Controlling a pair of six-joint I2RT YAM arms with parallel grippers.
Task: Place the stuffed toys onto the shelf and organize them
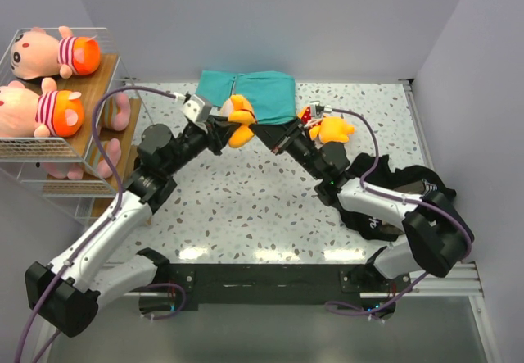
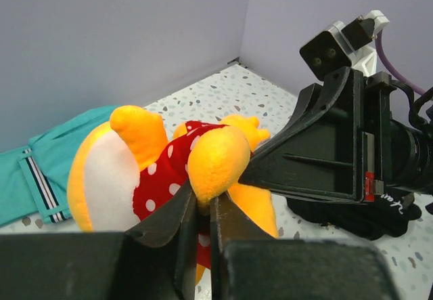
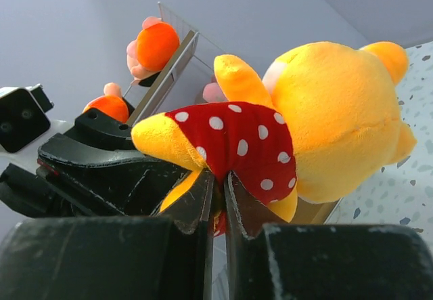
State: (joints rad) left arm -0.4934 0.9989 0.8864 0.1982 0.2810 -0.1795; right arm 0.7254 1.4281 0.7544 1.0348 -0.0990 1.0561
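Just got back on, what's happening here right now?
The left gripper pinches a limb of the orange toy while the right gripper grips its red dotted dress, so both arms hold it. It looks like a handover toward the shelf, where pink toys already lie.

Top view high, looking down; wrist views close, sharing orange toy (image 2: 211,163).

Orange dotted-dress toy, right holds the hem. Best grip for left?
The stubby limb of the orange toy, taken from the side opposite the right gripper: it juts out narrow and soft, clear of that hem pinch. The left gripper clamps it.
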